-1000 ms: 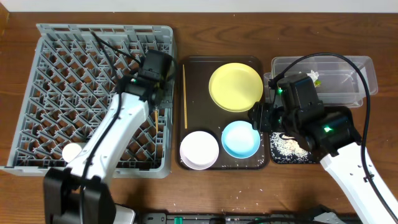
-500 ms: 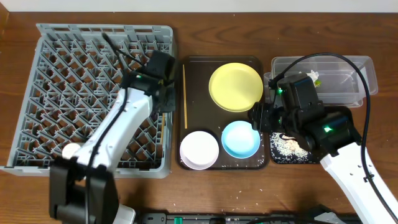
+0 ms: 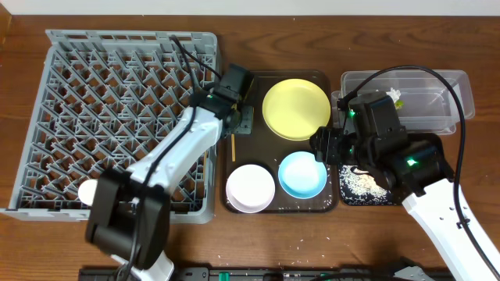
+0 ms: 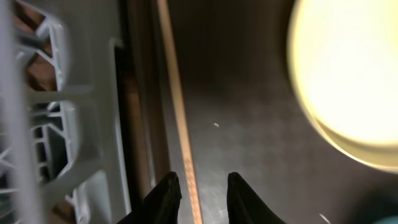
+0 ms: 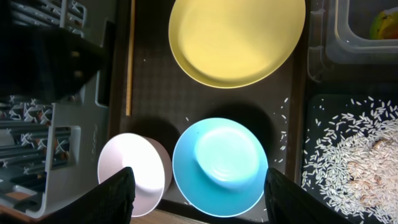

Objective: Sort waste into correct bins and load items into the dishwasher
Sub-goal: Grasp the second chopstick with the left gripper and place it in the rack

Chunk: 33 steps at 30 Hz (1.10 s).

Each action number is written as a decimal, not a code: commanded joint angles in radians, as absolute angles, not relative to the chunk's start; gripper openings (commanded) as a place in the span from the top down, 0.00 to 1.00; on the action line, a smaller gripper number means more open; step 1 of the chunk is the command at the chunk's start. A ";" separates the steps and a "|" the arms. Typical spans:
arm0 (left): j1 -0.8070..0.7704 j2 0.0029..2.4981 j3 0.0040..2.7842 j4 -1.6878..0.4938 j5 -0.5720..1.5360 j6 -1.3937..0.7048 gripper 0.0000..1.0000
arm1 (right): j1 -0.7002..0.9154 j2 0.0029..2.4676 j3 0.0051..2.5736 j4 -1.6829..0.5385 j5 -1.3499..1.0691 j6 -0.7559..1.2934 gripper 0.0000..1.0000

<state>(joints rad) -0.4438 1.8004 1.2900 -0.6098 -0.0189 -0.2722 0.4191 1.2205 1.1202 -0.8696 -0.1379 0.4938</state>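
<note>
My left gripper (image 3: 236,126) hangs over the left edge of the brown serving tray (image 3: 262,144), open by a narrow gap. One wooden chopstick (image 4: 177,106) lies on the tray between its fingertips (image 4: 166,190), untouched. My right gripper (image 5: 208,196) is open wide above the light blue bowl (image 5: 221,165) and the white bowl (image 5: 134,171), holding nothing. The yellow plate (image 3: 296,109) sits at the tray's far end. A small white cup (image 3: 90,190) stands in the grey dishwasher rack (image 3: 133,37). Wrapper scraps (image 3: 397,97) lie in the clear tub (image 3: 457,86). Rice covers the black tray (image 3: 363,185).
The rack's right wall (image 4: 56,112) stands right beside the tray's left rim, close to my left fingers. Loose rice grains (image 5: 283,134) are scattered on the tray beside the blue bowl. The tray's front edge runs just below the bowls.
My left gripper moved right from the rack's right edge to over the tray's chopstick, and its jaws parted. My right gripper stayed in place and opened slightly wider.
</note>
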 commanded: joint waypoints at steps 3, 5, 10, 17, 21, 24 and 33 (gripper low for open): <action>-0.443 1.916 1.282 -0.558 -0.080 -0.317 0.73 | 0.413 1.224 1.117 -0.863 -0.132 0.501 0.35; -0.443 1.963 1.282 -0.547 -0.080 -0.317 0.73 | 0.413 1.224 1.117 -0.863 -0.132 0.501 0.36; -0.443 2.025 1.282 -0.522 -0.080 -0.321 0.73 | 0.413 1.224 1.117 -0.864 -0.132 0.501 0.36; -0.445 2.037 1.282 -0.510 0.068 -0.327 0.78 | 0.413 1.224 1.117 -0.864 -0.133 0.501 0.37; -0.445 2.037 1.282 -0.517 0.105 -0.327 0.87 | 0.413 1.224 1.117 -0.868 -0.133 0.501 0.38; -0.445 2.031 1.285 -0.522 0.105 -0.327 0.92 | 0.413 1.224 1.117 -0.870 -0.133 0.501 0.38; -0.442 1.693 1.405 -0.704 0.049 -0.284 0.92 | 0.413 1.224 1.117 -0.873 -0.133 0.501 0.38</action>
